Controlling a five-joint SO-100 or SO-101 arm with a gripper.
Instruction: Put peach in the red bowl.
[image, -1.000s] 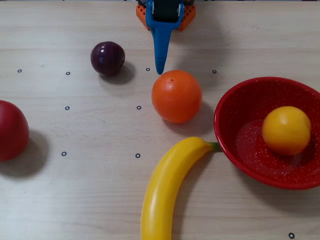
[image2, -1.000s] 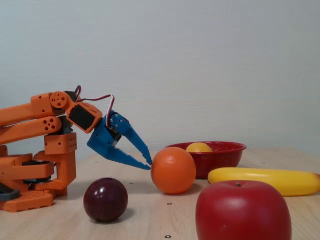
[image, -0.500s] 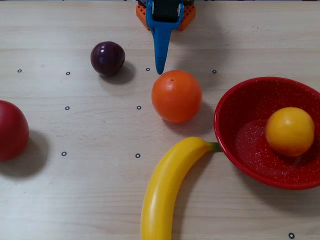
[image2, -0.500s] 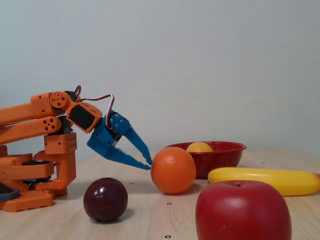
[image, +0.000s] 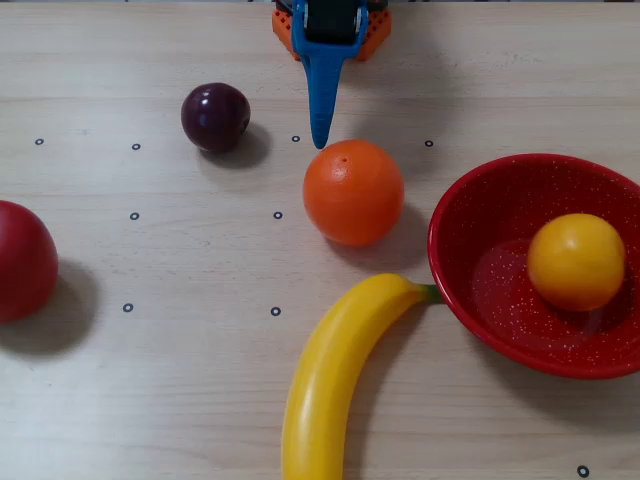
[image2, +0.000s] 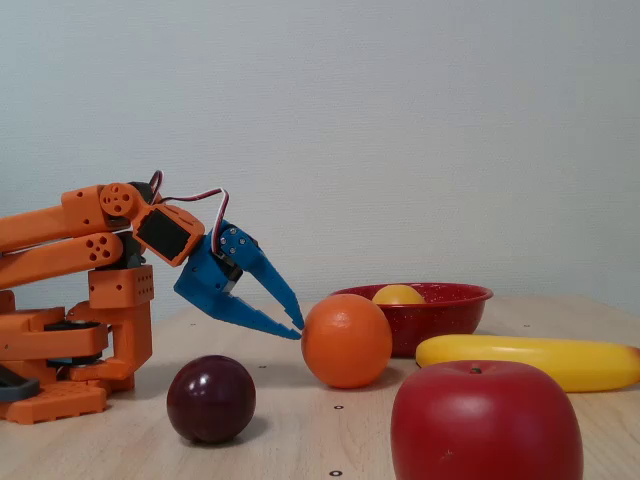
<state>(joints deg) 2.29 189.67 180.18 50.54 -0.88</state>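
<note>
The peach is a small round yellow-orange fruit lying inside the red bowl at the right edge of a fixed view. In the other fixed view only its top shows above the bowl's rim. My blue gripper reaches in from the top of the table. Its tips sit just behind the orange. In the side-on fixed view the gripper hangs low and points down at the orange. Its fingers meet at the tips and hold nothing.
A dark purple plum lies left of the gripper. A red apple is at the left edge. A banana lies in front, its tip touching the bowl. The orange arm base stands at the left of the side-on fixed view.
</note>
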